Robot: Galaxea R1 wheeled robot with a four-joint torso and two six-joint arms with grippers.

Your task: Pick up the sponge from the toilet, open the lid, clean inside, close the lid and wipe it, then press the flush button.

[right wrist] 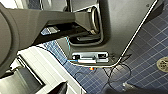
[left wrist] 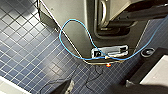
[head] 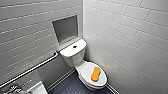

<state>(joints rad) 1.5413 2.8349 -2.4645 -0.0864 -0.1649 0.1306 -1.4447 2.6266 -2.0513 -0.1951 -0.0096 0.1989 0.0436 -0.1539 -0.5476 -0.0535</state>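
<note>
- While the lid [head: 86, 69] lies shut over the bowl, the sponge [head: 95, 74] rests flat on top of it, nearer its front edge.
- The toilet [head: 72, 53] stands in the corner where two tiled walls meet, on a dark blue tiled floor [head: 70, 86].
- A grab bar [head: 37, 66] runs along the wall beside the tank.
- The left gripper [left wrist: 97, 88] and right gripper [right wrist: 92, 89] hang over floor tiles; apart or together cannot be told.

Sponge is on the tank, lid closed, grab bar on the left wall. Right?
Not quite. The sponge lies on the closed lid, not on the tank; the head view shows it. The rest holds: the lid is closed and the grab bar is on the left wall.
</note>
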